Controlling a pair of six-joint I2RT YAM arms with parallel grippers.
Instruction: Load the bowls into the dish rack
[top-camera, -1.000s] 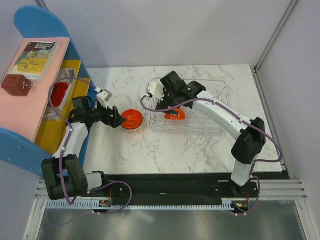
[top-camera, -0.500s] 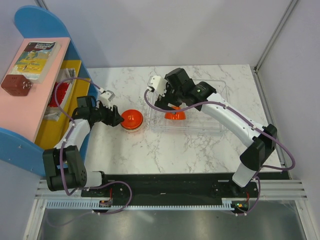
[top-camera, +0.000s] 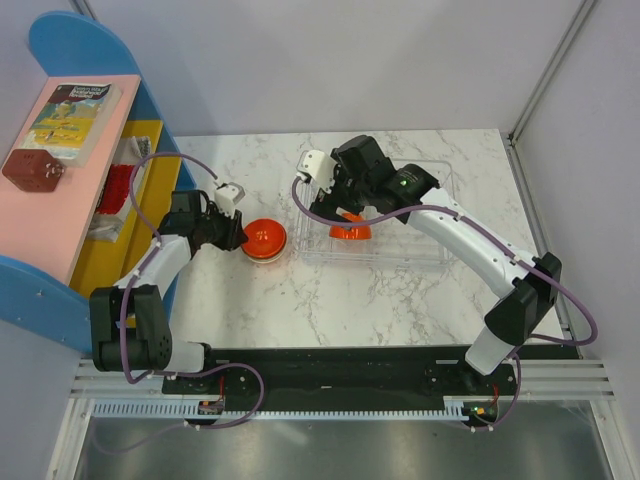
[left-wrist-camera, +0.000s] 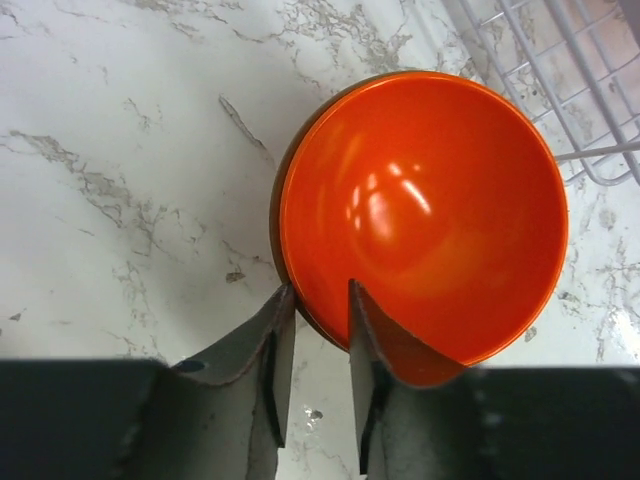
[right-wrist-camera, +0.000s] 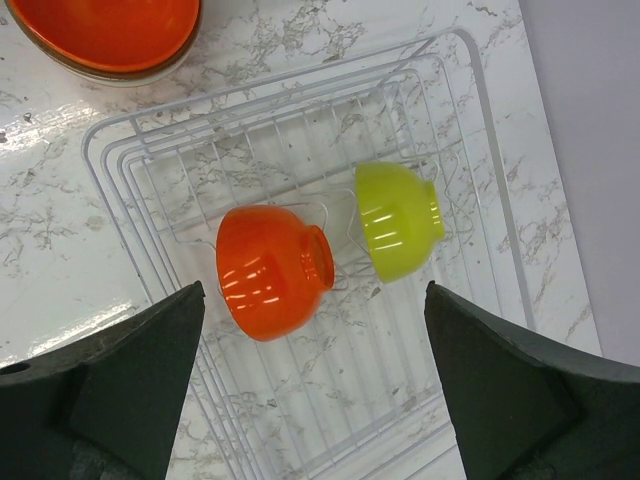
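A stack of orange bowls (top-camera: 266, 240) stands on the marble left of the dish rack (top-camera: 410, 245). My left gripper (top-camera: 238, 236) is at the stack's left edge. In the left wrist view the top orange bowl (left-wrist-camera: 420, 210) lies right of centre. One finger (left-wrist-camera: 272, 345) is outside its rim and the other (left-wrist-camera: 395, 345) inside, with a narrow gap; whether they press the rim I cannot tell. My right gripper (right-wrist-camera: 320, 400) hangs wide open and empty above the rack (right-wrist-camera: 130, 170). An orange bowl (right-wrist-camera: 270, 270) and a lime green bowl (right-wrist-camera: 400, 218) lie tilted in it.
A blue shelf unit (top-camera: 60, 45) with a pink top, a book (top-camera: 70, 115) and yellow bins (top-camera: 125, 235) stands along the table's left side, close behind my left arm. Grey walls close off the back and right.
My left jaws have narrowed around the rim of the top orange bowl, and that arm has come down. My right gripper has drawn back from the orange bowl left in the rack.
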